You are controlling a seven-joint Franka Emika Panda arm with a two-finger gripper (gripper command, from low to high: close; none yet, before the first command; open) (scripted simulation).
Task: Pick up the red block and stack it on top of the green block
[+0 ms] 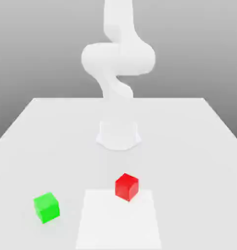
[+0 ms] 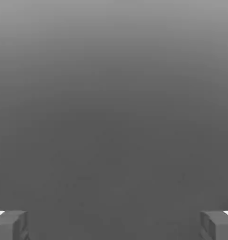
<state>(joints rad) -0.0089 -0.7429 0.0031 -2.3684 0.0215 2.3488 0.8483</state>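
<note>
Two small blocks sit on the white table (image 1: 198, 146), and nothing has picked them up yet. The red block (image 1: 127, 186) rests near the front middle of the table, on the far edge of a brighter white square patch (image 1: 118, 222) that is marked on the table top. It is turned a little, so one corner points toward the camera. The green block (image 1: 46, 207) sits well apart from it, toward the exterior view's left and a bit closer to the front. Both blocks lie flat on the table with open space all around them, so a hand could come straight down on either one without bumping the other. The white robot arm (image 1: 118, 56) stands on its round base (image 1: 118, 135) behind the blocks, in the middle of the table, and it bends up high and out of the top of the picture. In the hand view, the gripper (image 2: 114, 225) has its two gray fingertips (image 2: 10, 225) far apart, one at each side of the picture, with nothing between them. It is spread wide and holds nothing, which looks like getting ready to fit around a block. Past the fingertips there is just plain gray, so the hand does not seem to be aimed at the blocks right now. I think the job is at its very start. The next move would be to bring the hand over the red block, and turn it to match the block's flat sides.
</note>
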